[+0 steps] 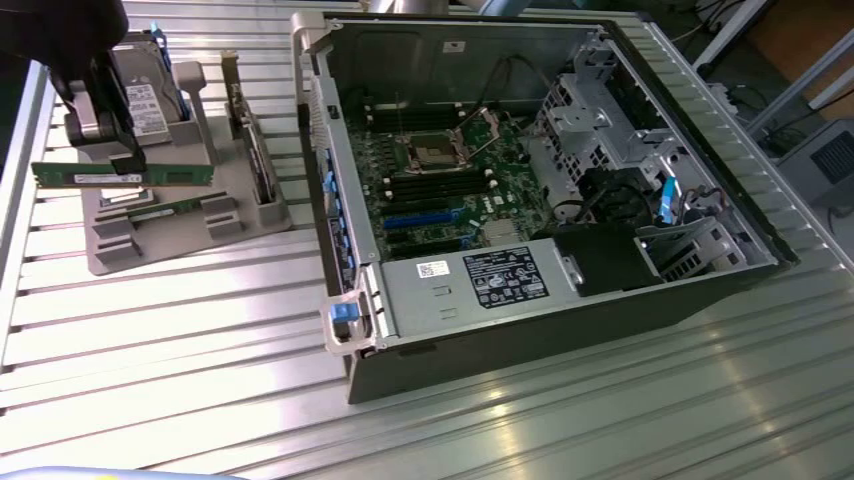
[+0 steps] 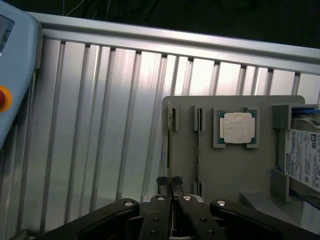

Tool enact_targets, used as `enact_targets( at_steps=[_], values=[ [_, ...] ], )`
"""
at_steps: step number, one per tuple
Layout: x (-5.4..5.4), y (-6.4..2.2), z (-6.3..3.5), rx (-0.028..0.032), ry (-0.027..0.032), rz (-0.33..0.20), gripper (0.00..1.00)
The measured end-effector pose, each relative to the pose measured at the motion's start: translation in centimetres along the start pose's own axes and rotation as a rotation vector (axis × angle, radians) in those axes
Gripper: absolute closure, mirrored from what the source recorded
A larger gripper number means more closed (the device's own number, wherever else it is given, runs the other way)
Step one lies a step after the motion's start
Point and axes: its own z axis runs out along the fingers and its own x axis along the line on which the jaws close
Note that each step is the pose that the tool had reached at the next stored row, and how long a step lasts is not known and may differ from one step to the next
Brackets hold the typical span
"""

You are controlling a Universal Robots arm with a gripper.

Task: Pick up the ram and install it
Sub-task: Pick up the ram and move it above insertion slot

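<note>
Now upper left of exterior view: gripper (image 1: 130, 162) vertical, fingers pinched on ram (image 1: 174, 174) mid-length, held level above grey holder (image 1: 200, 237). Thin flat green board, white label.

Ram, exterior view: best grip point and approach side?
Upper long edge at mid-length, from straight above, pinching the two flat faces. The ram is a thin board standing on edge, so only its faces offer purchase, and the lower edge likely stays free that way. The gripper is shut on it like this, above the grey holder.
</note>
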Motion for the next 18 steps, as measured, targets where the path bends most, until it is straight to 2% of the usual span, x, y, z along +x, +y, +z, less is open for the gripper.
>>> enact_targets(
  at_steps=[4, 18],
  values=[
    [0.00, 0.00, -0.05, -0.0004, 0.0030, 0.000, 0.88],
    [0.01, 0.00, -0.18, -0.0028, 0.0192, 0.000, 0.88]
  ],
)
